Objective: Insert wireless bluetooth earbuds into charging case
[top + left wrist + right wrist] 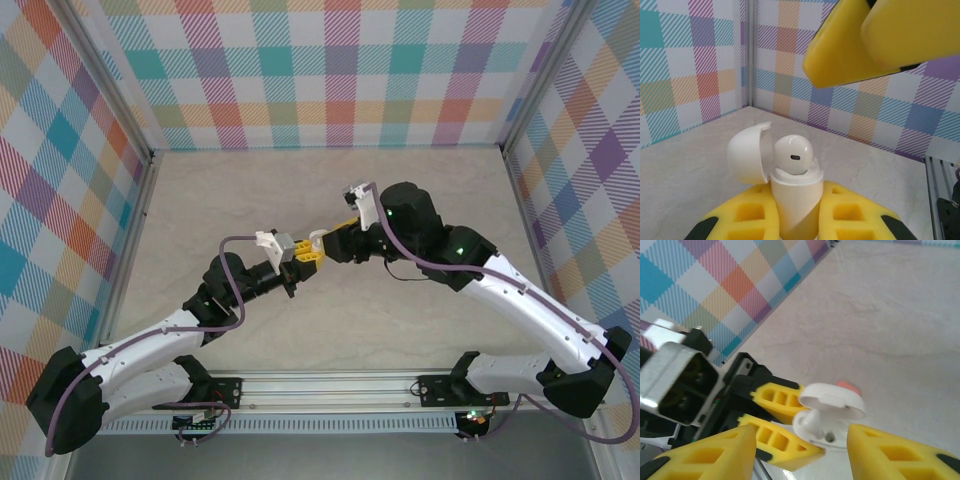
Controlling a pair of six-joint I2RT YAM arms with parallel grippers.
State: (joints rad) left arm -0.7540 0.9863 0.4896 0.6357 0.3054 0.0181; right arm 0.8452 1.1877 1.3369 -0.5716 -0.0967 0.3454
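Earbud [794, 156], clear from left wrist, fills case [794, 197] left gripper [795, 220] pinches; right gripper [805, 452] gapes.

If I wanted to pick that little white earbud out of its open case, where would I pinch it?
Probably pinch the rounded white earbud by its bulging top, the part standing proud of the white charging case. Come from above, away from the open hinged lid standing beside it.
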